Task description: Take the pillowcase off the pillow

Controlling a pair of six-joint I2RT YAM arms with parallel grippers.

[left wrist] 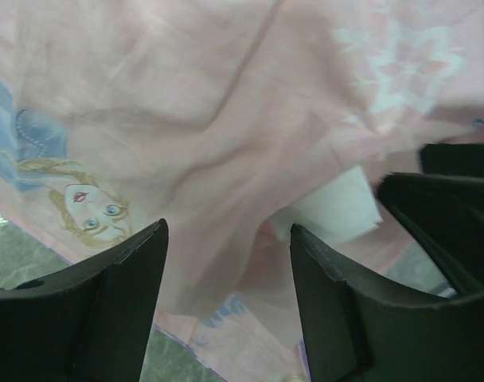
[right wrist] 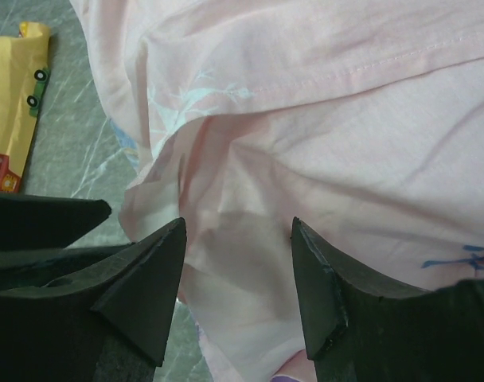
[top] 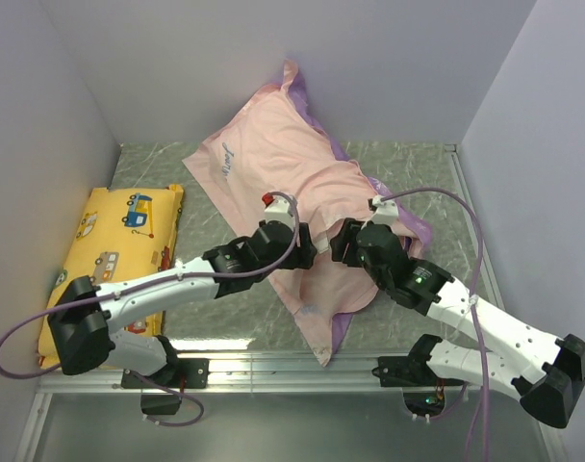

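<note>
From above, both my arms bend inward. My left gripper (top: 312, 248) and right gripper (top: 333, 245) almost meet, well above the near part of the pillowcase (top: 273, 164). It lies slanted on the middle of the table (top: 418, 173), pale pink side out, with a purple edge showing. In the left wrist view my fingers (left wrist: 107, 302) stand wide over wrinkled cloth with a princess face. In the right wrist view my fingers (right wrist: 146, 294) are also apart, with a pink fold between them.

Plain pale walls (top: 369, 58) enclose a green marbled tabletop (top: 422, 173), with a metal rail (top: 273, 371) in front.
</note>
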